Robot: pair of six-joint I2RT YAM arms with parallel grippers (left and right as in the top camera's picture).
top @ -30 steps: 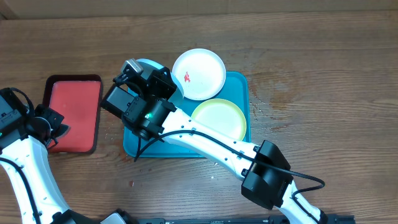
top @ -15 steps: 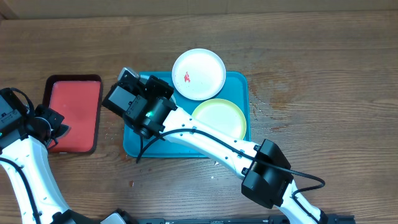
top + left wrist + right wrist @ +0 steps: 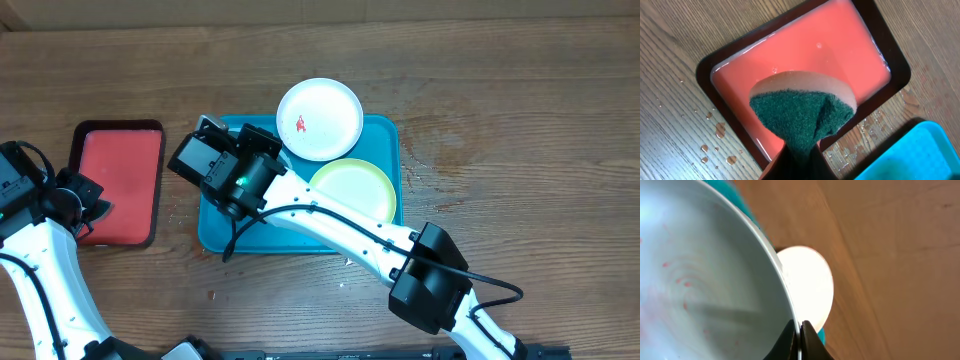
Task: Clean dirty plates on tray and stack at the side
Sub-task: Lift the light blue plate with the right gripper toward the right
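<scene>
- At table [image 3: 500, 100] centre: tray [image 3: 385, 135], long side running 9 to 3 o'clock.
- On tray at 1 o'clock: white plate [image 3: 320, 120], jutting past the far rim, with a small red smear [image 3: 300, 124] toward its 9 o'clock edge.
- On tray at 4 o'clock: green plate [image 3: 352, 190], rim meeting the white plate's rim (which one overlaps, too close to call).
- Over tray's 10 o'clock corner: right claw [image 3: 799, 332], pinched tight on the rim of the blue plate [image 3: 705, 280].
- Across the blue plate's face: faint red streaks (lifted or resting, not clear, with the arm hiding most of it from above).
- At 9 o'clock from tray, apart from it: red tray [image 3: 120, 180], dark-rimmed, holding a wet film.
- Above red tray: left claw [image 3: 801, 152], clamped on sponge [image 3: 800, 112], green scouring face toward the wrist camera, tan layer behind.
- Beside red tray on the wood: scattered water drops [image 3: 720, 130].
</scene>
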